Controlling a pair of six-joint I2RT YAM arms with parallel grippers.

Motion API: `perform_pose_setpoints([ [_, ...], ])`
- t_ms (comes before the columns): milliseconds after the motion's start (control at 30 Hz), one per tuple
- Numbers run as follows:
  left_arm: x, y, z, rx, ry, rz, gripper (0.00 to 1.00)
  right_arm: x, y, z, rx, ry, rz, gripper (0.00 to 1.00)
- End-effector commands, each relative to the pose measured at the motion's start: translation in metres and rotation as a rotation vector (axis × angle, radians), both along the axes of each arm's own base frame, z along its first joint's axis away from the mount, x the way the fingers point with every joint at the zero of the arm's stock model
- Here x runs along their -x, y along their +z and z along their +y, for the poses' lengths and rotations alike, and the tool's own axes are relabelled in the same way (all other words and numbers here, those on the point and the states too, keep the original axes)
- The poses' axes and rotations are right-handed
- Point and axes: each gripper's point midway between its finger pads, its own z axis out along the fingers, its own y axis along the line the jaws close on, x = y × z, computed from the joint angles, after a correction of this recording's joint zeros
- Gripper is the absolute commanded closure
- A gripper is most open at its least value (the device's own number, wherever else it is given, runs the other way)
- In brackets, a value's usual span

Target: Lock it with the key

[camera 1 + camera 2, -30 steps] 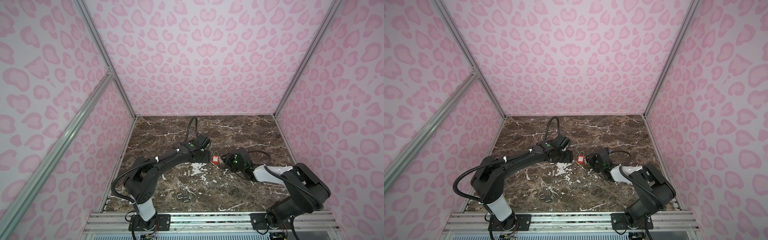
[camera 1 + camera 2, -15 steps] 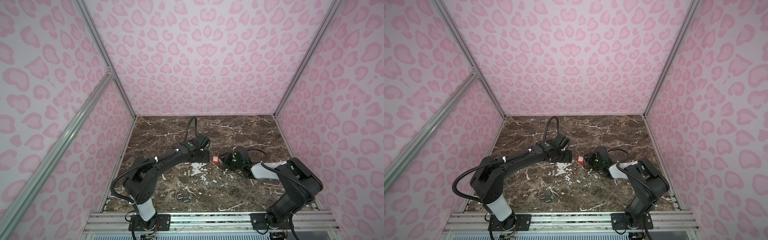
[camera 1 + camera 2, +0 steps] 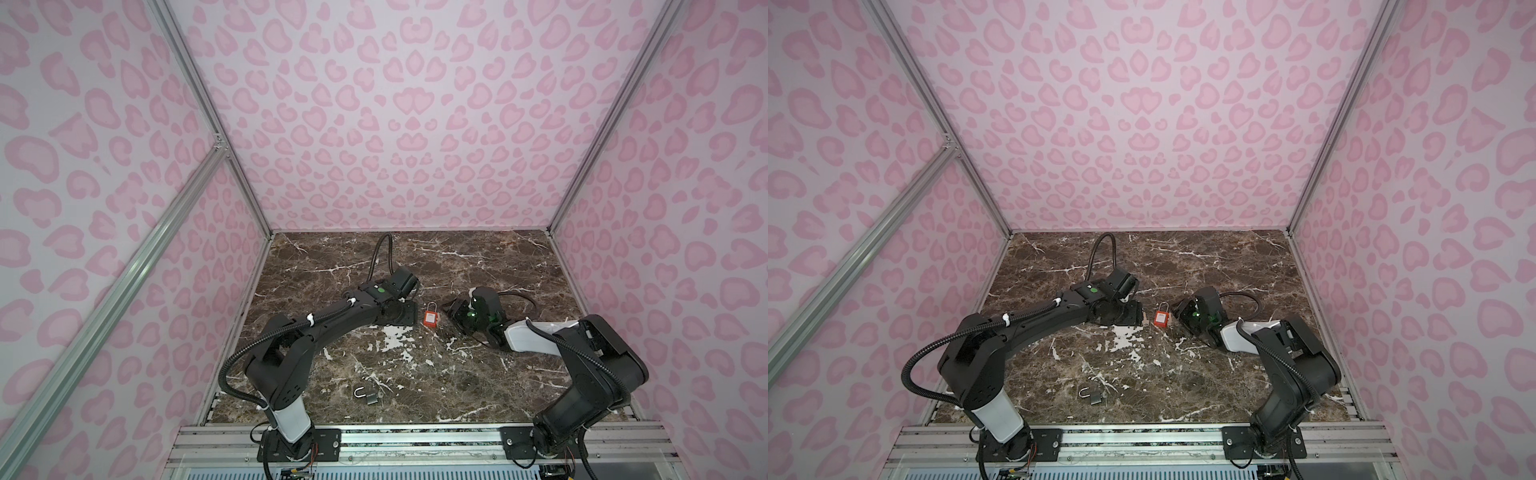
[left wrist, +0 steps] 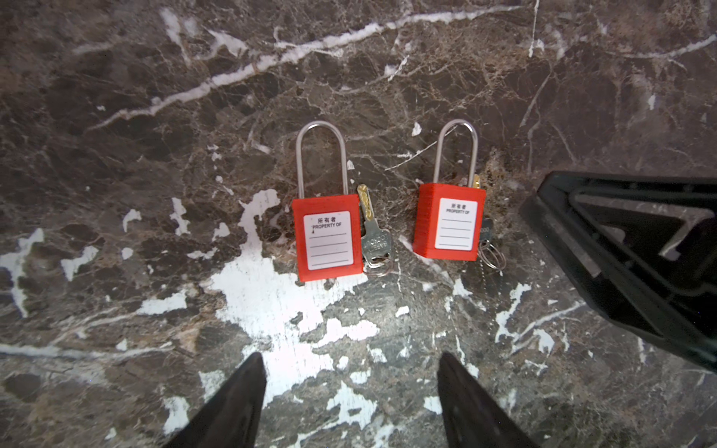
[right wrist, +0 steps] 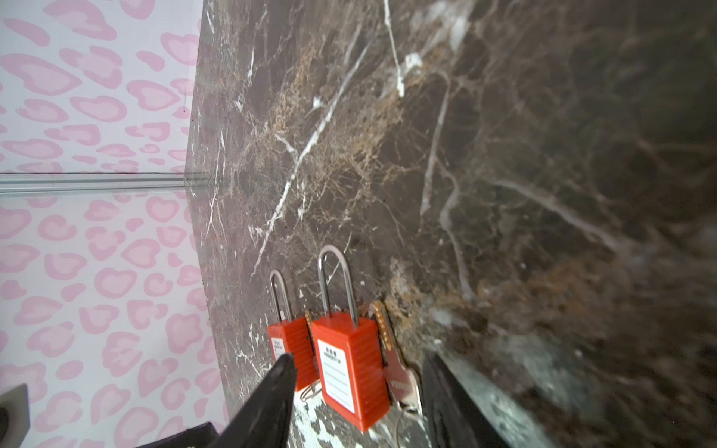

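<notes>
Low right end effector (image 5: 359, 362) apparently hovers beside red padlock (image 5: 349, 372).

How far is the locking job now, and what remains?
Done: nothing visible; a key lies loose beside one red padlock. In hand: the open right gripper hovers beside the other red padlock, not yet gripping; the left gripper hovers open. Left: grasp a key, insert it, turn it.

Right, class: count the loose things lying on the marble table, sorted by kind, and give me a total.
Red plastic padlocks with steel shackles: 2
Silver-headed keys on rings: 2
Small grey metal padlock: 1
Total: 5
</notes>
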Motion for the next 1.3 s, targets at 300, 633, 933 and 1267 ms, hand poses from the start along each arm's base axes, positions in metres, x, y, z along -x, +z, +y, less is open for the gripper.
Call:
perform_pose_setpoints([
  [300,0.002,0.006,0.009,-0.016,0.011,-0.015,0.28,-0.026,-0.004,0.023,-0.053,0.131,0.0,0.53],
  [633,0.005,0.005,0.014,-0.027,0.017,-0.011,0.28,-0.032,-0.006,0.036,-0.12,0.16,0.001,0.63],
  [933,0.009,0.005,0.02,-0.037,0.02,-0.004,0.28,-0.03,-0.002,0.031,-0.109,0.148,-0.008,0.59],
  [1267,0.047,-0.016,0.054,-0.087,0.046,0.08,0.28,-0.018,0.038,0.023,0.177,0.339,-0.16,0.55],
])
